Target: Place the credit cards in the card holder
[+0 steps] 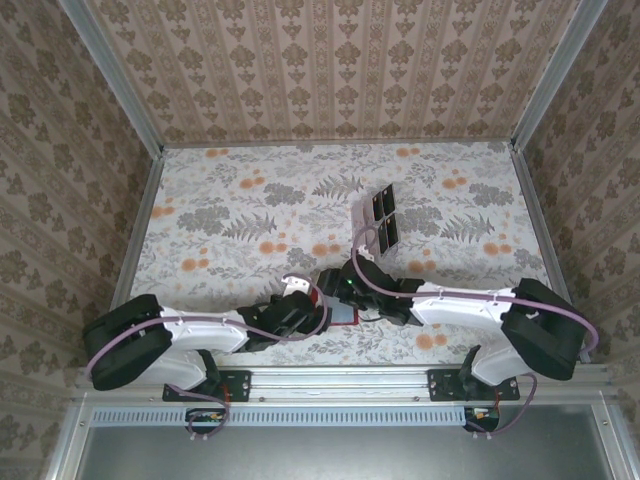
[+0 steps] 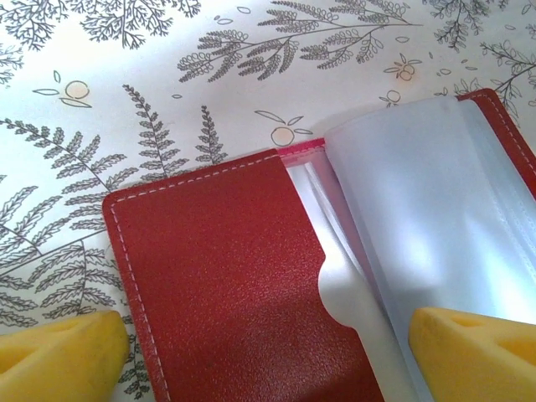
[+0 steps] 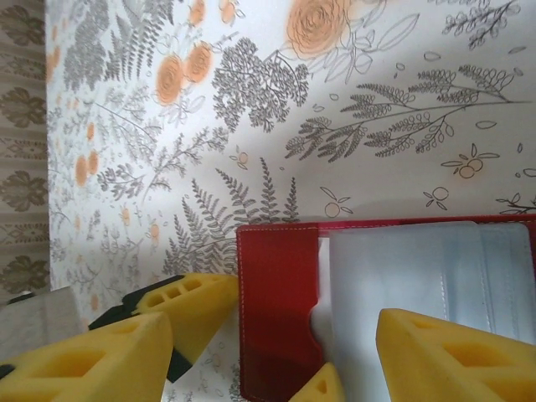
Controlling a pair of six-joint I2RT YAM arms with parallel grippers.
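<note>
The card holder (image 2: 234,276) is a red wallet lying open on the table, with its clear plastic sleeves (image 2: 435,193) fanned to the right. My left gripper (image 2: 268,360) is open and straddles the red pocket flap: one yellow fingertip (image 2: 59,356) rests on the table beside the wallet's edge, the other is on the sleeves. My right gripper (image 3: 268,368) is also open, hanging wide over the same wallet (image 3: 276,310). Both grippers meet low at the table's centre (image 1: 325,298). Dark credit cards (image 1: 384,218) stand in a clear rack farther back; none is held.
The floral tablecloth (image 1: 240,210) covers the table, with patterned walls on the left, back and right. The left gripper's fingers (image 3: 188,306) crowd the wallet's edge in the right wrist view. Open table lies to the left and at the back.
</note>
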